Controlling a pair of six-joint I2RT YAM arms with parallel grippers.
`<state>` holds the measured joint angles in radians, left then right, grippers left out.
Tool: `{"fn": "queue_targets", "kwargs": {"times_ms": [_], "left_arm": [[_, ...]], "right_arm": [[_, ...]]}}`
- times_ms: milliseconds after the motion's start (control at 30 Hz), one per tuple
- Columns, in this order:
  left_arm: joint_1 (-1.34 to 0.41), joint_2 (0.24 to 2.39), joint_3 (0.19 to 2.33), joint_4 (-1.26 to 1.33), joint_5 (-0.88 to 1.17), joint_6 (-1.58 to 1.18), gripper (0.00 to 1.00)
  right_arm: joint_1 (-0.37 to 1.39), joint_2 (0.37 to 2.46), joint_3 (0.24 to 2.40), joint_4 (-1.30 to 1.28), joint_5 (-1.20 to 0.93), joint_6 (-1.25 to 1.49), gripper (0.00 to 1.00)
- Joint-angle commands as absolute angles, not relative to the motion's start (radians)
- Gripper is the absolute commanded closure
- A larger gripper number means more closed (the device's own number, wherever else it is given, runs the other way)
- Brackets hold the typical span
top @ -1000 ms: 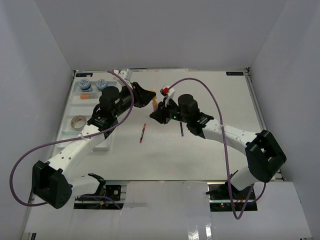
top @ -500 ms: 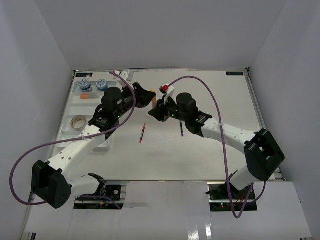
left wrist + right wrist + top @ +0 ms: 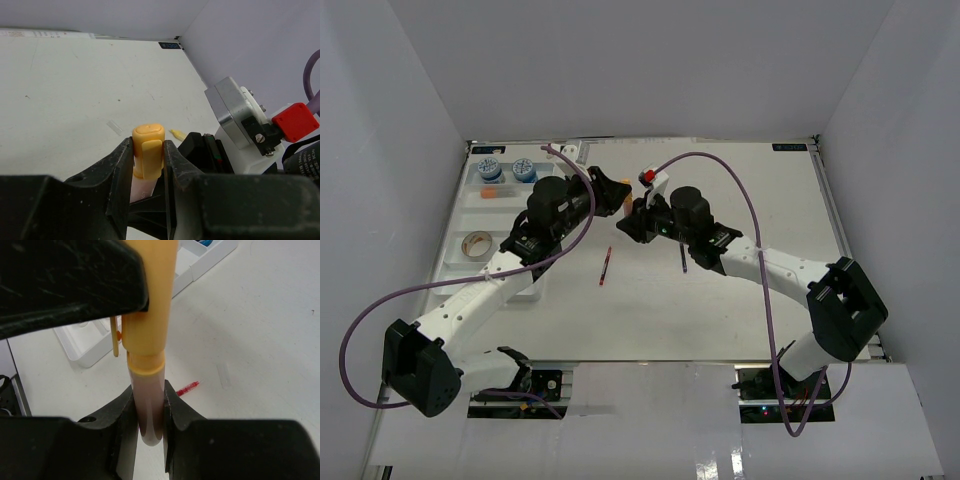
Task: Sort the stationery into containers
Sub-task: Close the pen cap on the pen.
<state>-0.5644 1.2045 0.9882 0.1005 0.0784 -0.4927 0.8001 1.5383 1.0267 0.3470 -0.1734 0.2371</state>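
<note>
One marker (image 3: 148, 150), with a smooth yellow cap, a flat clip and a cloudy pinkish round barrel, is held off the bench (image 3: 750, 190) just right of the white plastic tray (image 3: 470, 215). The left pincer (image 3: 148, 156) is clamped on its cap, the right pincer (image 3: 149, 407) on its barrel. In the tray are two round blue-white tubs (image 3: 490, 168) and one tan tape roll (image 3: 477, 243). Right of the tray lie two thin pens — a red pen (image 3: 605, 267) and a dark pen (image 3: 683, 258).
</note>
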Motion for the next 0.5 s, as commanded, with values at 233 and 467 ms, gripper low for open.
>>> {"fn": "queue_targets", "kwargs": {"times_ms": [233, 467], "left_arm": [[-0.587, 1.216, 1.025, 0.002, -0.026, -0.485, 0.9], [-0.592, 1.232, 1.042, -0.069, -0.06, -0.511, 0.85]], "right_arm": [[0.805, 1.534, 1.069, 0.459, -0.092, 0.253, 0.92], [0.808, 1.54, 1.062, 0.488, -0.083, 0.256, 0.92]]}}
